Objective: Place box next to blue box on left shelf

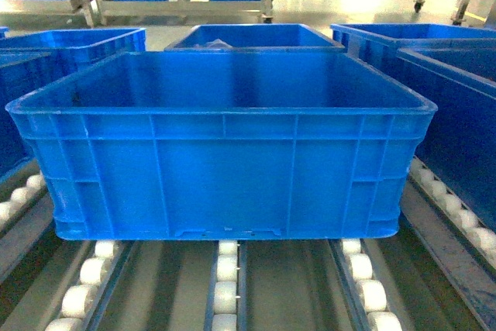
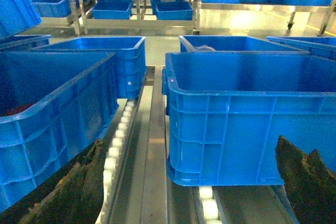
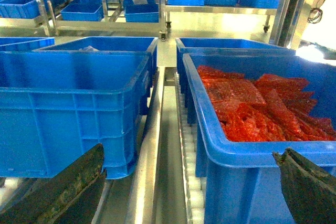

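Head view showed white rollers of the left shelf nearest, then the box resting empty on those tracks, filling the middle. Neighbouring blue crates stood close on either side of the box, the right one holding red packets. Judged step: slide the box level and straight along the rollers, avoiding rim collisions. Both wrists hovered low before the box's near corners, left gripper fingers spread wide and empty, right gripper fingers likewise. Beyond the box, more crates and distant racks.
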Tool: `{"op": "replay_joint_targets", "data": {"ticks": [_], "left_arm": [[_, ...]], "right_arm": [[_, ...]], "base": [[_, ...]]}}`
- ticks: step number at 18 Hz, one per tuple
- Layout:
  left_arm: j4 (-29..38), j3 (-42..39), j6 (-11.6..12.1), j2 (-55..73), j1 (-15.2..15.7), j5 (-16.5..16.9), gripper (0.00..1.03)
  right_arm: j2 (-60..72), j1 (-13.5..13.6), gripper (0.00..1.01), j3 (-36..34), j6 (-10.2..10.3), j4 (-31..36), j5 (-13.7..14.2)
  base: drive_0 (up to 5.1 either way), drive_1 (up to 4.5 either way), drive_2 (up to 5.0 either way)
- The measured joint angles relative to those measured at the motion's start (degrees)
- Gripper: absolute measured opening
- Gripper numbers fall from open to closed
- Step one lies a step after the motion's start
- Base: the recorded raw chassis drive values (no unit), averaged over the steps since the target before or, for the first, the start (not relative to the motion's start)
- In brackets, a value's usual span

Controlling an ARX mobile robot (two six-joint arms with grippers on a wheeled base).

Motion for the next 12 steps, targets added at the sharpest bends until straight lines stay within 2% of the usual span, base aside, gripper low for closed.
{"op": "replay_joint_targets", "data": {"ticks": [12], "left_arm": [[-0.02, 0.0, 0.0, 0.0, 0.0, 0.0, 0.98]], "right_arm": [[0.0, 0.0, 0.98, 0.0, 0.02, 0.0, 0.0]], "base": [[0.0, 0.0, 0.0]]}}
